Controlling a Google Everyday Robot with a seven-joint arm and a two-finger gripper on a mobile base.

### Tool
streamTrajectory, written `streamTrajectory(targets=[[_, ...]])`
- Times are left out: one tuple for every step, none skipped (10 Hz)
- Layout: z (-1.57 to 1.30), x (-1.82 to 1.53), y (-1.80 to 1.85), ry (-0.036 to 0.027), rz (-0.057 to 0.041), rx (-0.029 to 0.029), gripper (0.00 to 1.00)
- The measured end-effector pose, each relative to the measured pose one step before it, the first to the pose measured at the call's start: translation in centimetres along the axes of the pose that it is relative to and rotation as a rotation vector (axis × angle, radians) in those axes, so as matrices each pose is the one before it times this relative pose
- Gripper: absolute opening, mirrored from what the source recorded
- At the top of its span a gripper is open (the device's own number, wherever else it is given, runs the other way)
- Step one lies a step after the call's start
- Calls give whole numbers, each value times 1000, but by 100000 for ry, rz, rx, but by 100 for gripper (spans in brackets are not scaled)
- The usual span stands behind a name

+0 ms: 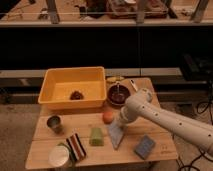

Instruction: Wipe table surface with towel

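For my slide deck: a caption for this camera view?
Gripper, shut on the towel, holds one end above the table surface beside an orange.

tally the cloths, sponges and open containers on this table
cloths: 2 (towel, striped cloth)
sponges: 2 (green sponge, blue pad)
open containers: 3 (yellow bin, dark bowl, metal cup)
total: 7
gripper: shut on the towel's far end, beside the orange
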Motion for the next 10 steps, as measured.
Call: streamTrajectory(targets=[[-24,-711,-851,-987,-3526,-312,10],[26,-851,-430,-1108,-1878,-97,10],[48,-609,-102,-903,-554,147,10],[126,-960,-140,-1415,-597,326,10],[154,-921,68,-1386,-146,204,10],[174,-612,300,-1121,366,44,10],[18,-419,525,-364,1063,-112,10],[-146,-632,1102,-476,2048,-817,10],[-269,-378,1257,261,2442,-807,10],[-185,-275,1168,164,2346,-862,10]])
